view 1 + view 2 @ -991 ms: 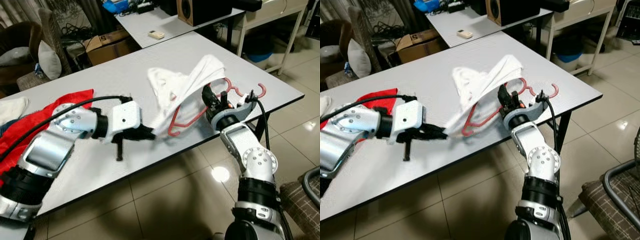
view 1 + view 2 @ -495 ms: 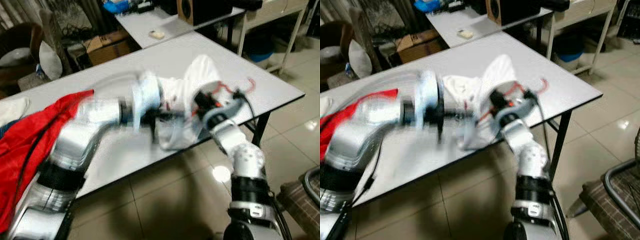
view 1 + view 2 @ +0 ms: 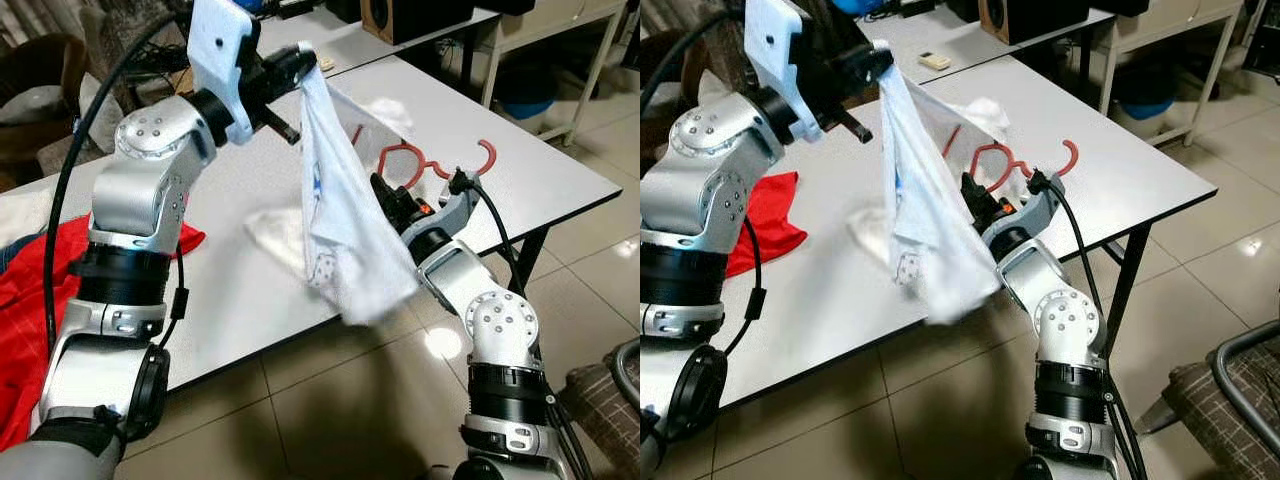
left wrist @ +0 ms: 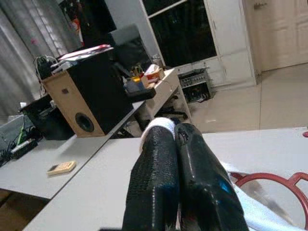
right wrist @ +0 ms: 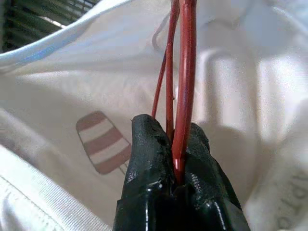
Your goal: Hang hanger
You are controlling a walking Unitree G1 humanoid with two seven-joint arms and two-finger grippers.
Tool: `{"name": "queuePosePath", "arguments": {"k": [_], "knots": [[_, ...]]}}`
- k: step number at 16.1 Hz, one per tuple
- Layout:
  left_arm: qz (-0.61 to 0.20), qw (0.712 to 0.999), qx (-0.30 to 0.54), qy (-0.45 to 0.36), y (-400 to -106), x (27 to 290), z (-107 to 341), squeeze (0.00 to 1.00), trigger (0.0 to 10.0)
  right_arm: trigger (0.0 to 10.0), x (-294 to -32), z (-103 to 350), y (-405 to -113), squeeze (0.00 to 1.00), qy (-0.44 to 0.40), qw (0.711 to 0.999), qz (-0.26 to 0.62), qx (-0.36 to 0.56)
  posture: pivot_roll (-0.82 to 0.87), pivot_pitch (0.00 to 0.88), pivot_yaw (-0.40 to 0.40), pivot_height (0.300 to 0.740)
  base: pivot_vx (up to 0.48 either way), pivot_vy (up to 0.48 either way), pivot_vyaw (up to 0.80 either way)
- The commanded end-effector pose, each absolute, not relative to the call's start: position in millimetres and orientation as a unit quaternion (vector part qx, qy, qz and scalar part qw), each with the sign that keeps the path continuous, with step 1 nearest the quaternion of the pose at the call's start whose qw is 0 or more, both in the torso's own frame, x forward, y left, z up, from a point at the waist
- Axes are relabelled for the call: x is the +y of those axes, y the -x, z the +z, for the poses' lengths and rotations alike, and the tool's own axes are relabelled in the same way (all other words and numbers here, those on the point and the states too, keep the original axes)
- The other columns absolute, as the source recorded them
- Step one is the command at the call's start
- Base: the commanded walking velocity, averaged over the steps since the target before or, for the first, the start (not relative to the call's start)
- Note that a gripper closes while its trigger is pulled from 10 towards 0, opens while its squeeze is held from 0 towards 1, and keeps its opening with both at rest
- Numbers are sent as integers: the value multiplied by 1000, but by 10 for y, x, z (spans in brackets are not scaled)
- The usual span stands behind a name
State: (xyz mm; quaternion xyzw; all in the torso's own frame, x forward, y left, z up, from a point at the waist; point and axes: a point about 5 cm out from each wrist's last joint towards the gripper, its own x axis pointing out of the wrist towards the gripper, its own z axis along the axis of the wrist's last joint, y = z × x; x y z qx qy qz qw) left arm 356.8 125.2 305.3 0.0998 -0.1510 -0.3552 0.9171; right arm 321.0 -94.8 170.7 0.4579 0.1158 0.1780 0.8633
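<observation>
A white garment (image 3: pixel 340 220) hangs in the air over the table's front edge, printed with a striped ice-lolly (image 5: pixel 103 142). My left gripper (image 3: pixel 308 58) is raised high and shut on its top corner (image 4: pixel 159 126). Red hangers (image 3: pixel 420 160) are held up behind the cloth. My right gripper (image 3: pixel 388 196) reaches up from below the table edge and is shut on the red hanger wires (image 5: pixel 183 86), partly hidden behind the cloth.
A red cloth (image 3: pixel 25 300) drapes over the table's left end. A second table (image 3: pixel 350 40) with a speaker (image 3: pixel 410 15) and a remote stands behind. A chair (image 3: pixel 1240 400) sits at the lower right on the tiled floor. A cardboard box lies at the back left.
My left arm has swung up from table level to high above it, lifting the white garment so it now hangs. The right gripper stays clamped on the hangers.
</observation>
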Motion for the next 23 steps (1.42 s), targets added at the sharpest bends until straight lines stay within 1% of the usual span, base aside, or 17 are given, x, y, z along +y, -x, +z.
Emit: {"name": "queuePosePath", "arguments": {"k": [1,2,3,4,5,7,8,11,12,13,14,16,17,18,19,20,23], "knots": [[-373,909,-142,-124,-3535,1250,3024,0,2353,10000,-867,1661,-3156,0,-461,857,188,134,-74,0,203,740,0,0,0],[-403,898,-109,-138,-3478,1178,2870,0,10000,10000,-846,1675,-3131,0,-471,852,185,133,-79,0,199,740,0,0,0],[-435,888,-79,-128,-3406,1126,2730,129,10000,10000,-842,1693,-3108,0,-486,844,182,135,-89,0,198,740,0,0,0],[-456,882,-53,-105,-3349,1114,2634,1000,10000,10000,-851,1688,-3090,0,-480,846,184,140,-96,0,202,740,0,0,0],[-464,880,-39,-99,-3326,1120,2601,1000,10000,10000,-862,1687,-3081,0,-477,848,185,138,-91,0,201,740,0,0,0],[-466,879,-24,-94,-3296,1239,2599,1000,10000,10000,-909,1676,-3069,0,-473,854,174,130,-83,0,197,740,0,0,0],[-466,881,-25,-72,-3281,1283,2634,1000,10000,10000,-944,1659,-3084,0,-460,865,158,126,-71,0,179,740,0,0,0],[-462,886,-17,-24,-3207,1363,2651,1000,10000,10000,-967,1558,-3076,0,-449,867,145,160,-69,0,183,740,0,0,0],[-477,879,-11,-11,-3157,1345,2636,1000,10000,10000,-1005,1534,-3078,0,-447,869,141,158,-63,0,180,740,0,0,0],[-501,865,1,-23,-3092,1297,2588,1000,10000,10000,-1034,1532,-3078,0,-445,870,148,151,-57,0,171,740,0,0,0],[-501,865,4,-27,-3088,1296,2576,1000,10000,10000,-1036,1532,-3079,0,-442,872,150,149,-57,0,170,740,0,0,0],[-391,920,-1,-35,-3256,1522,2528,1000,10000,10000,-1001,1604,-3070,0,-427,878,164,140,-62,0,176,740,0,0,0],[-357,934,0,-27,-3287,1596,2494,1000,10000,10000,-1001,1617,-3059,0,-416,882,169,139,-63,0,178,740,0,0,475],[-290,957,17,1,-3282,1752,2310,1000,10000,10000,-1022,1644,-2999,0,-382,894,189,137,-67,0,182,740,0,0,800],[-262,964,38,21,-3206,1799,2128,1000,10000,10000,-1036,1650,-2928,0,-354,901,206,142,-72,0,183,740,0,0,800],[-259,963,62,32,-3061,1772,1935,1000,10000,10000,-1053,1656,-2816,0,-343,897,232,152,-69,0,173,740,0,0,800],[-219,970,93,56,-2772,1819,1642,1000,10000,10000,-1077,1660,-2528,0,-298,886,308,179,-65,0,143,740,0,0,800]]}}
